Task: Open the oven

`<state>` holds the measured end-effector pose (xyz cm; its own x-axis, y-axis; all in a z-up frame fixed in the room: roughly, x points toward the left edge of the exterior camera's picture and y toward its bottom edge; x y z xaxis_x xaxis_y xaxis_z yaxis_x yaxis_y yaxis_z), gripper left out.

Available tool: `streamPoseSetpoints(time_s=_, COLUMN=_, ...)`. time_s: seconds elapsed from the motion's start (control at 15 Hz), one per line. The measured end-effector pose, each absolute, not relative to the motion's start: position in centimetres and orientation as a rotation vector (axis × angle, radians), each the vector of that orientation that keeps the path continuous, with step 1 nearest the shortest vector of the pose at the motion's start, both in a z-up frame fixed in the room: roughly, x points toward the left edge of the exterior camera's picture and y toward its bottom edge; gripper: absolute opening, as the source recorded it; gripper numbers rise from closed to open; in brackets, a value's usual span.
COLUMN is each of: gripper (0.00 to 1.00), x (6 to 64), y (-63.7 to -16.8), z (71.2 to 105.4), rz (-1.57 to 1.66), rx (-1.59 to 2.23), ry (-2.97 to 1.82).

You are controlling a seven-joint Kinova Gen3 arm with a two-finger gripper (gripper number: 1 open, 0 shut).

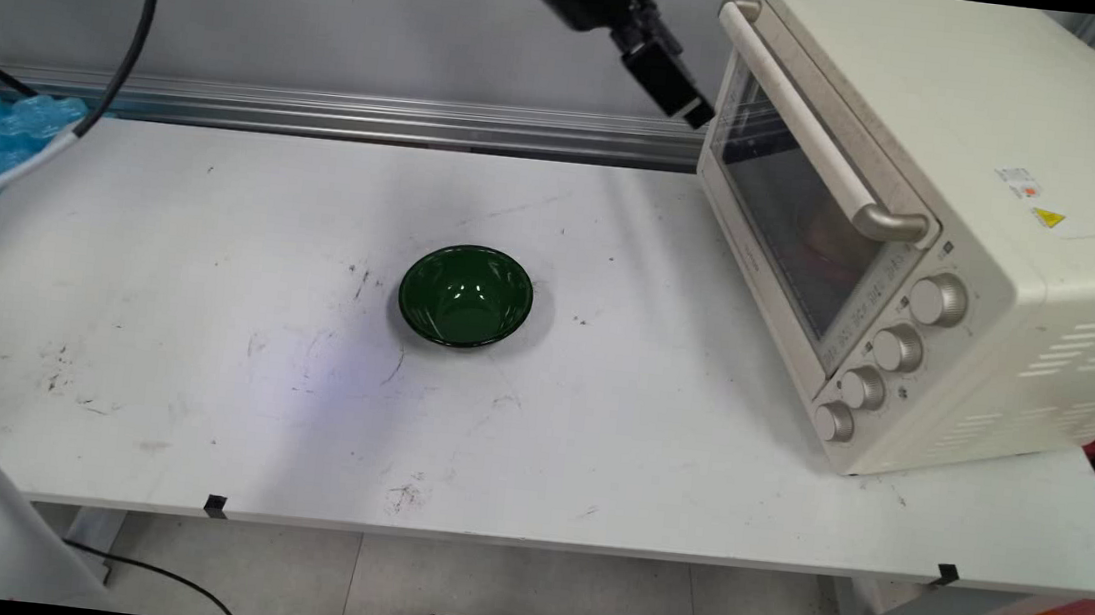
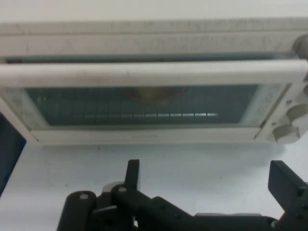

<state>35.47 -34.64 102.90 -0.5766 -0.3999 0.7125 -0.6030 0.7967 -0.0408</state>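
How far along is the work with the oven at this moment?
Done: the gripper is raised and faces the toaster oven, near its handle. In hand: nothing; the fingers are open. Left: the door is shut, and the green bowl sits empty mid-table.

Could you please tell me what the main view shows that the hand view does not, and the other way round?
Only the main view shows the green bowl in the middle of the table, the oven's side vents and the hanging cables. Only the hand view shows the gripper open, its two fingers wide apart, facing the oven door straight on. Both show the cream toaster oven, its door handle, glass window and knobs.
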Motion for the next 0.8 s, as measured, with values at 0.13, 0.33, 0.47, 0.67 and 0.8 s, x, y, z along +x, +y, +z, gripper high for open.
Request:
streamPoseSetpoints(time_s=0.13, gripper=1.0, x=34.5, y=-35.2, z=103.4, rz=0.368, rx=0.728, ry=-2.256)
streamPoseSetpoints(time_s=0.33, gripper=1.0, x=33.3, y=-36.2, z=104.1, rz=0.382, rx=0.72, ry=-2.25)
streamPoseSetpoints(time_s=0.47, gripper=1.0, x=32.7, y=-37.1, z=104.5, rz=0.396, rx=0.715, ry=-2.246)
streamPoseSetpoints(time_s=0.67, gripper=1.0, x=31.7, y=-38.5, z=104.9, rz=0.412, rx=0.705, ry=-2.243)
streamPoseSetpoints(time_s=0.8, gripper=1.0, x=31.0, y=-39.4, z=105.0, rz=0.421, rx=0.697, ry=-2.248)
